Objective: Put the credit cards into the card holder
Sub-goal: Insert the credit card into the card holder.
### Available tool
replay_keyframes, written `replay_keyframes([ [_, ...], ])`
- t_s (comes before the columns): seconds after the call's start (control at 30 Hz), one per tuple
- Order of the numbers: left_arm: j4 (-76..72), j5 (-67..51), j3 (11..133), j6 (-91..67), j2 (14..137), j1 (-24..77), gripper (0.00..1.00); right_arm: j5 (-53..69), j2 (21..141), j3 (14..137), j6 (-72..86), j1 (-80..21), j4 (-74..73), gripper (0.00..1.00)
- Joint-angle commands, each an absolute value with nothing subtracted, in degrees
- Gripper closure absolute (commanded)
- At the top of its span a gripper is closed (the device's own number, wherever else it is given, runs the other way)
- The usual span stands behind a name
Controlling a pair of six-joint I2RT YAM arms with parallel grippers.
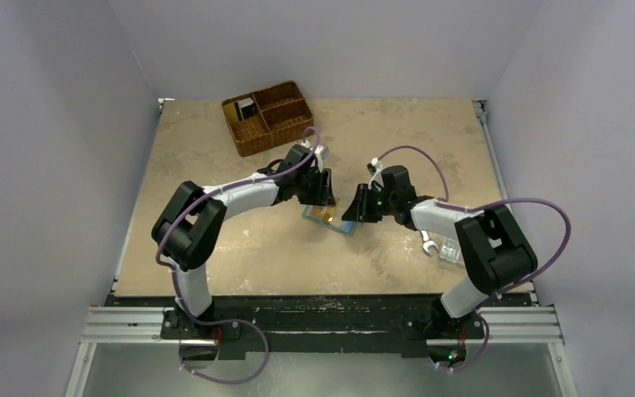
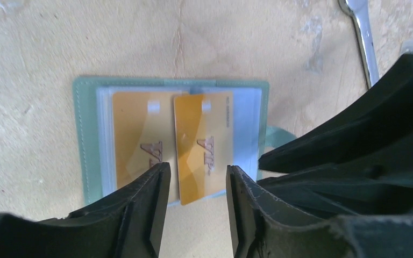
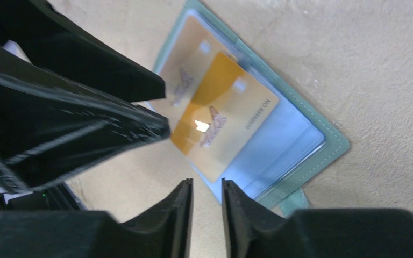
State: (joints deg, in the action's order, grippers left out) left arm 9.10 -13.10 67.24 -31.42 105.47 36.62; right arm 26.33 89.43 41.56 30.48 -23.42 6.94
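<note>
The card holder [image 2: 86, 140] lies open on the table, teal with clear sleeves [image 3: 279, 145]. One gold credit card [image 2: 134, 134] sits under a sleeve on its left half. A second gold card [image 2: 201, 145] lies on top at the middle, its near end about at the holder's edge [image 3: 226, 115]. My left gripper [image 2: 196, 174] is open, its fingertips either side of that card's near end, just above it. My right gripper [image 3: 205, 185] stands open by a narrow gap with nothing in it, close to the card's corner. Both grippers meet over the holder [image 1: 331, 219].
A silver wrench [image 1: 427, 241] and a clear plastic box [image 1: 453, 253] lie right of the holder by the right arm. A brown wicker basket [image 1: 266, 116] with compartments stands at the back left. Grey walls close in the table on three sides.
</note>
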Motion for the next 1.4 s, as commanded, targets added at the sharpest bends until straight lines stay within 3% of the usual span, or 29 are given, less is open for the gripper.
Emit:
replay_keyframes([
  [0.0,8.18,-14.40,70.65,-30.07,108.48,35.97,0.58,24.91,91.17,41.26,32.22,-23.60,9.43,0.72],
  [0.23,6.38,-15.91,68.87,-30.09,109.61,36.31,0.43,19.51,89.43,39.35,30.87,-22.93,7.84,0.71],
  [0.77,-14.79,-34.25,62.97,-41.80,111.91,37.87,0.46,28.19,90.35,36.93,30.23,-15.87,11.52,0.62],
  [0.97,-10.60,-32.14,65.62,-37.97,113.19,37.95,0.43,28.98,90.54,37.11,29.88,-15.58,11.62,0.60],
  [1.23,-2.92,-16.46,60.34,-33.30,101.48,38.02,0.36,26.26,89.31,38.09,26.75,-15.53,9.41,0.55],
  [1.37,-3.12,-16.14,60.41,-34.02,102.44,38.03,0.35,26.92,91.37,38.79,26.57,-15.56,9.58,0.56],
])
